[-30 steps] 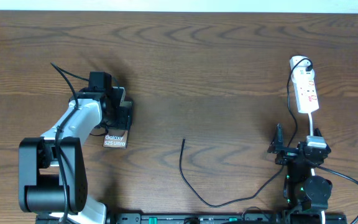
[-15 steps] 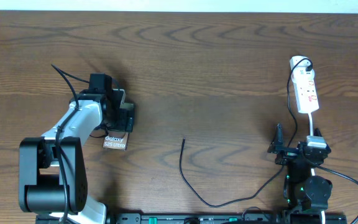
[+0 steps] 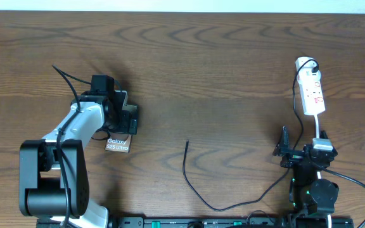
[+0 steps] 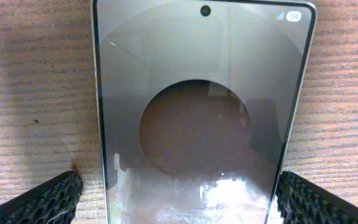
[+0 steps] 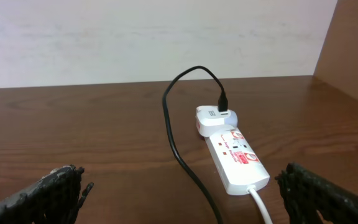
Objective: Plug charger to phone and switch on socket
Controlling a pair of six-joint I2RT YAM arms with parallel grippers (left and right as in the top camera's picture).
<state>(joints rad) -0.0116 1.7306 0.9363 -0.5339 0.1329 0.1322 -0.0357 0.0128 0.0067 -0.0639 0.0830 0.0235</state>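
Observation:
The phone (image 3: pixel 117 144) lies flat on the table at the left, with its white-lettered end toward the front. My left gripper (image 3: pixel 127 118) is low over it. In the left wrist view the phone (image 4: pixel 204 81) fills the frame and my left gripper (image 4: pixel 182 194) is open, one finger on each side of its long edges. The charger (image 3: pixel 195 187) is a thin black cable with its free tip (image 3: pixel 187 143) mid-table. It runs right and up to a white adapter (image 5: pixel 213 118) in the socket (image 3: pixel 312 88). My right gripper (image 5: pixel 182 179) is open and empty, short of the socket (image 5: pixel 235 155).
The socket's white cord (image 5: pixel 261 208) runs toward my right gripper. The charger cable (image 5: pixel 174 143) crosses the table just left of the socket. The table's back edge and a pale wall (image 5: pixel 135 37) lie behind it.
My left gripper has shifted slightly right and toward the front over the phone. The phone, the charger and the right arm have not moved.

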